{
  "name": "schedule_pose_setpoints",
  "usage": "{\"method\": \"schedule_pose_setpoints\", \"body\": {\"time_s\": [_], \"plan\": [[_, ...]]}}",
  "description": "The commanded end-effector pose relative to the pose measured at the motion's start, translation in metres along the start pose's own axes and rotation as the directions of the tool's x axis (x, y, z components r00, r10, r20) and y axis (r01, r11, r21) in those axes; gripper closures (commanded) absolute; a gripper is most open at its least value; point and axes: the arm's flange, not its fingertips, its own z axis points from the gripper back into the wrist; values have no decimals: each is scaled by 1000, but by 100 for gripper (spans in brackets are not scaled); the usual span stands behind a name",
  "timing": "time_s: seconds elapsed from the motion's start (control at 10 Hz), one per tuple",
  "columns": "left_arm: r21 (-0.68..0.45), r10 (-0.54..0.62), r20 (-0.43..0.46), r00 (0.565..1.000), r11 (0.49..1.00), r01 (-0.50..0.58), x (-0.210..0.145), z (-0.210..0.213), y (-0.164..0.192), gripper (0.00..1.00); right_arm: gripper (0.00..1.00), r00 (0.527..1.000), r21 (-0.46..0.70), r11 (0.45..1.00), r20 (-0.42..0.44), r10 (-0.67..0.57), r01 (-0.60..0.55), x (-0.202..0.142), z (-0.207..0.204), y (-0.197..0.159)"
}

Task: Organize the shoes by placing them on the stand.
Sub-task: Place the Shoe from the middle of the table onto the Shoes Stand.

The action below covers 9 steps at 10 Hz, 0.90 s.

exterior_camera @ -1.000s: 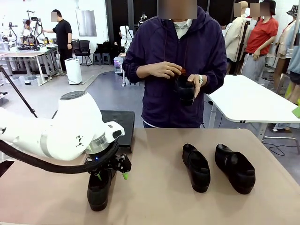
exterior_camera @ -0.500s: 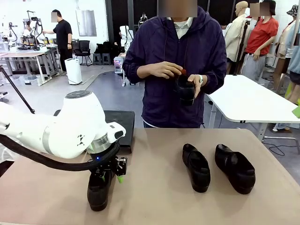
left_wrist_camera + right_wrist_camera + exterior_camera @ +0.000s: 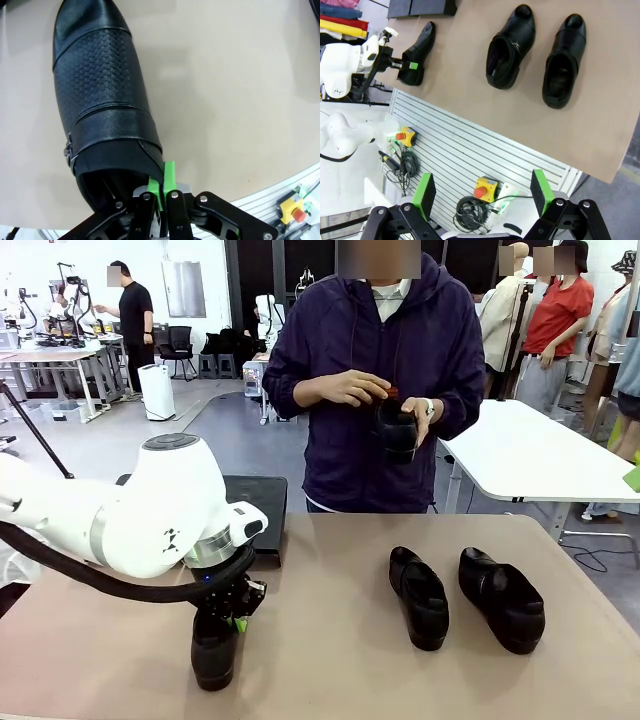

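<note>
Lying at the near left of the table (image 3: 340, 680), toe toward the far side: the near-left shoe (image 3: 213, 660), side rim pinched in the left gripper (image 3: 164, 186). Sitting behind it at the far left edge: the stand (image 3: 255, 505). Lying side by side right of centre, toes also away: the middle shoe (image 3: 420, 598) and the rightmost shoe (image 3: 503, 600). Being held beyond the far edge in the person's hands (image 3: 348, 388): the fourth shoe (image 3: 397, 432).
</note>
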Motion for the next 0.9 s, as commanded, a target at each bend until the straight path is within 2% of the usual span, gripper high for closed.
{"method": "schedule_pose_setpoints", "body": {"time_s": [0.0, 0.3, 0.5, 0.8], "plan": [[39, 29, 5, 1000, 999, -30, 4, 1, -4, 100, 0, 1000, -5, 1000, -7, 7, -7, 0, 3, -1], [26, -1, 13, 1000, 1000, 1, 0, 20, 1, 100, 0, 1000, -5, 1000, -7, 7, -7, 0, 3, -1], [39, -56, 33, 998, 998, 55, -26, 72, 7, 100, 0, 1000, -5, 1000, -7, 7, -7, 0, 3, -1], [200, -198, -64, 978, 958, 207, -76, 147, 26, 100, 0, 1000, -5, 1000, -7, 7, -7, 0, 3, -1]]}}
